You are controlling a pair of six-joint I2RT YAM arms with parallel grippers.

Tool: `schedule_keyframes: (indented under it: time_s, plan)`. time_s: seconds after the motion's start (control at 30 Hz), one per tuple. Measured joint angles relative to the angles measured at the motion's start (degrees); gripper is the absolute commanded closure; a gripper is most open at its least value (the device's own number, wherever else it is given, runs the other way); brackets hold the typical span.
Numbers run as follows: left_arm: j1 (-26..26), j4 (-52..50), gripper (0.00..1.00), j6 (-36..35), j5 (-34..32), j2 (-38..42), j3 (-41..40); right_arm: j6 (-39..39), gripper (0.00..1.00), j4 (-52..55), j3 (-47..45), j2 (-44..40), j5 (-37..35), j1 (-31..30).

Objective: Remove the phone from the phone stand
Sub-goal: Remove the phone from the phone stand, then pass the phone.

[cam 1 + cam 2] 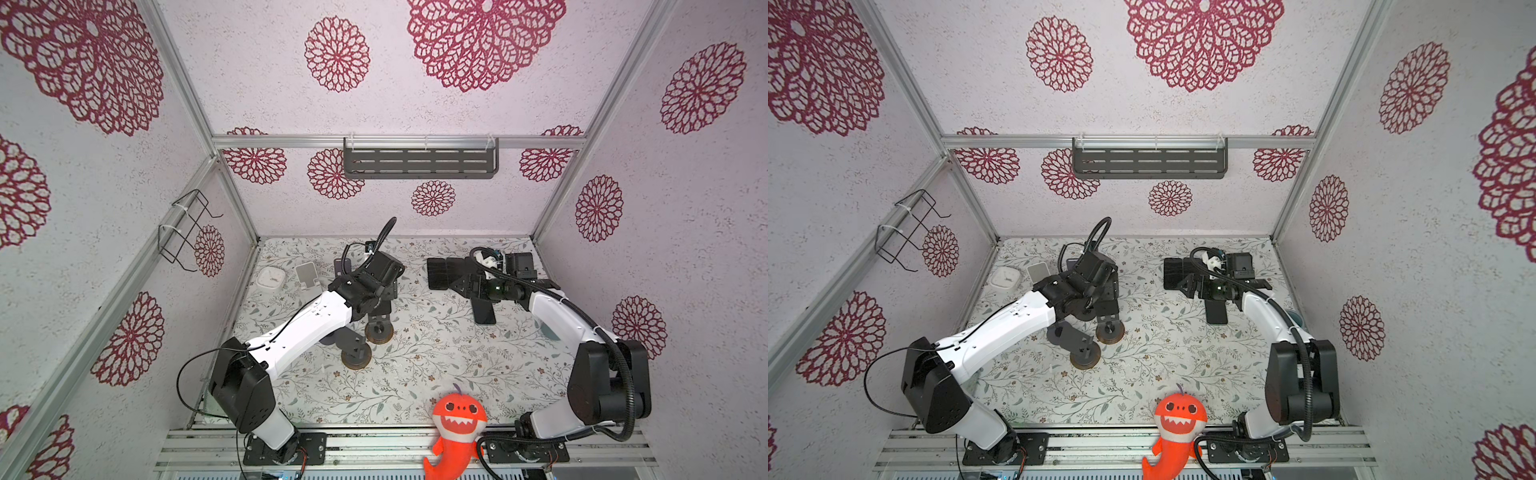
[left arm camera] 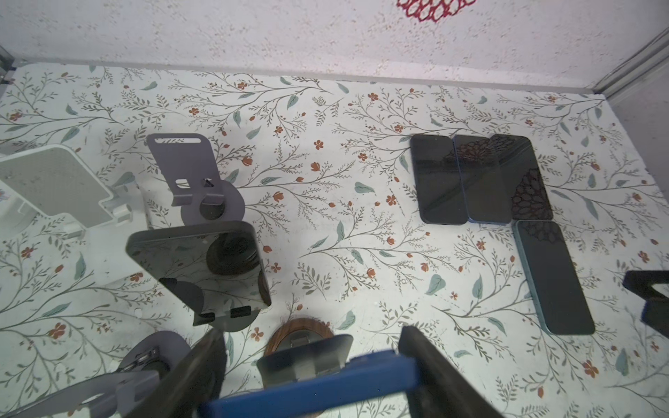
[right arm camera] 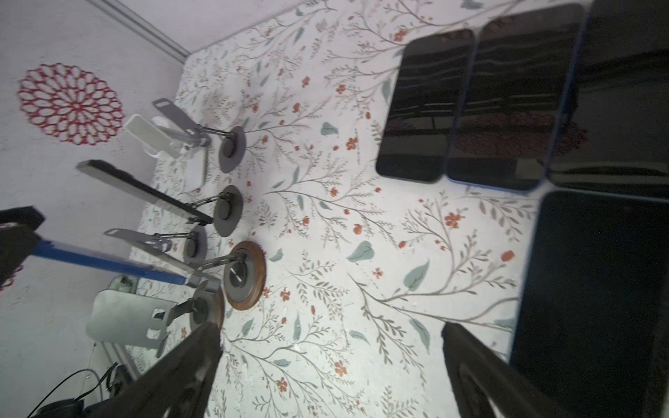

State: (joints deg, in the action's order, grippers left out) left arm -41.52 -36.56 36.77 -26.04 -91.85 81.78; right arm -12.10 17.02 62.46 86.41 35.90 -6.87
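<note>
A blue phone (image 2: pixel 311 383) spans the gap between my left gripper's (image 2: pixel 313 334) two fingers, which are shut on its long edges. Behind it stands the grey plate of the phone stand (image 2: pixel 307 353) on a round wooden base (image 2: pixel 300 325). In the right wrist view the blue phone (image 3: pixel 108 260) leans with its lower end at that stand's lip (image 3: pixel 195 280). In both top views the left wrist (image 1: pixel 374 278) (image 1: pixel 1088 278) covers much of the phone, but its lower end shows. My right gripper (image 3: pixel 331 327) hangs open over bare table, nothing between its fingers.
A dark phone (image 2: pixel 199 267) rests on another grey stand. An empty grey stand (image 2: pixel 188 166) and a white stand (image 2: pixel 54 188) are beyond it. Several phones (image 2: pixel 481 181) lie flat under the right arm (image 1: pixel 552 311). An orange shark toy (image 1: pixel 457 419) sits at the front edge.
</note>
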Motion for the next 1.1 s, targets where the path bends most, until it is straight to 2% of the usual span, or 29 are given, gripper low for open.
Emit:
schedule_keyframes:
  time_s: [0.13,0.33,0.47,0.6,0.7,0.9,1.03,1.1]
  plan:
    - [1.86,-1.36,0.30,-0.92,5.49,0.11,2.47,0.96,0.03,-5.62,-0.02,-0.39,7.43,-3.56]
    - [8.33,-2.05,0.32,-0.92,17.59,1.33,5.20,1.84,0.03,-15.78,-0.04,0.20,15.10,-11.47]
    - [11.28,-1.81,0.32,-0.02,23.82,2.19,6.27,1.51,0.04,-21.46,0.33,3.06,16.33,-16.00]
    - [11.96,-1.42,0.32,1.01,27.58,2.36,6.36,1.42,0.08,-24.92,1.03,6.27,15.13,-18.38]
    - [11.96,-1.36,0.32,1.46,29.79,2.36,6.36,0.02,0.18,-27.82,1.97,8.50,14.91,-18.93]
    - [11.93,-0.87,0.32,2.14,31.65,2.36,6.38,-3.43,0.48,-33.11,3.74,11.17,15.32,-19.96]
    - [11.96,-0.35,0.32,2.45,31.78,2.36,6.38,-5.46,0.77,-35.52,3.76,11.41,15.50,-21.07]
    - [12.04,0.37,0.32,2.49,31.15,2.25,6.38,-5.53,0.88,-36.96,3.72,11.41,17.62,-21.49]
